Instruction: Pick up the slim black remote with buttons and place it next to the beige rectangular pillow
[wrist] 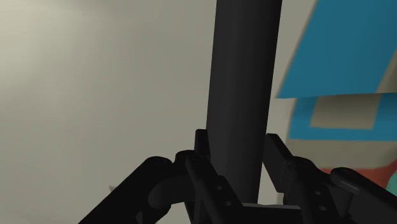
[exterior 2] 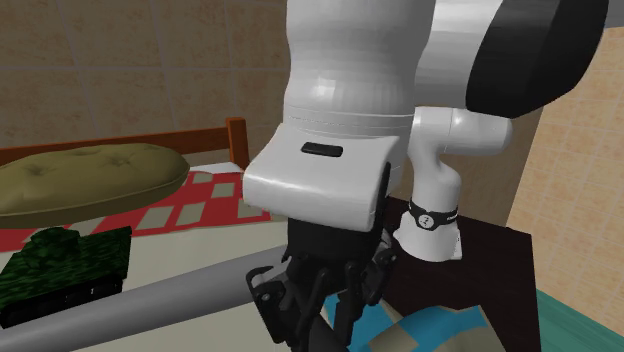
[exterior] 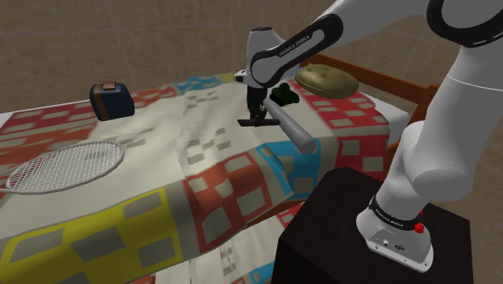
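Hanging over the patchwork quilt point(exterior: 201, 137) in the shoulder view, the slim black remote point(exterior: 294, 133) is held by the gripper point(exterior: 256, 121), short of the olive-beige pillow point(exterior: 326, 79). In the second exterior view it is seen between the fingertips. In the wrist view the fingers point(wrist: 280, 162) are pinched on it, so slipping is prevented

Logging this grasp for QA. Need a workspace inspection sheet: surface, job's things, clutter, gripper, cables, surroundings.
Surface: patchwork quilt on a wooden bed.
Job's things: remote clasped in the gripper, apart from the pillow.
Clutter: toy tank beside the pillow; racket; blue case.
Gripper: gripper shut on the remote.
Cables: nothing seen.
Surroundings: tan tiled walls; dark stand.
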Controlling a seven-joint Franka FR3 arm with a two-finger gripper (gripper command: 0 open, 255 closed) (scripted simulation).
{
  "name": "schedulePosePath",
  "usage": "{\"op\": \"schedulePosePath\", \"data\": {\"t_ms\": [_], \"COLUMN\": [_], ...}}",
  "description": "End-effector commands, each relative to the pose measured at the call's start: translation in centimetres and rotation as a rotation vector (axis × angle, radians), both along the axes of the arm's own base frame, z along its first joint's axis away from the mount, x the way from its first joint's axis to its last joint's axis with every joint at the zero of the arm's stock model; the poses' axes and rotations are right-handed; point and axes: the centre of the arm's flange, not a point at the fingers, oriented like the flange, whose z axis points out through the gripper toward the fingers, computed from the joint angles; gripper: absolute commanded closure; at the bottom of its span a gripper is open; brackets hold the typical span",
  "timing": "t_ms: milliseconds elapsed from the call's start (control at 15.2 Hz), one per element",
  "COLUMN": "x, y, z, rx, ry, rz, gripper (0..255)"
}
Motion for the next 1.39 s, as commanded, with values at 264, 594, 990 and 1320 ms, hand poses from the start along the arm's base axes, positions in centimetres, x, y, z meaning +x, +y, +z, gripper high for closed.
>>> {"op": "schedulePosePath", "data": {"t_ms": [264,594,990,1320], "x": [-0.1,-0.1,-0.1,-0.1], "y": [-0.1,-0.1,-0.1,-0.1], "z": [3.2,5.9,9.0,11.7], "rx": [0.0,0.0,0.0,0.0], "ry": [0.0,0.0,0.0,0.0], "rz": [0.0,0.0,0.0,0.0], "gripper": [255,255,255,255]}}
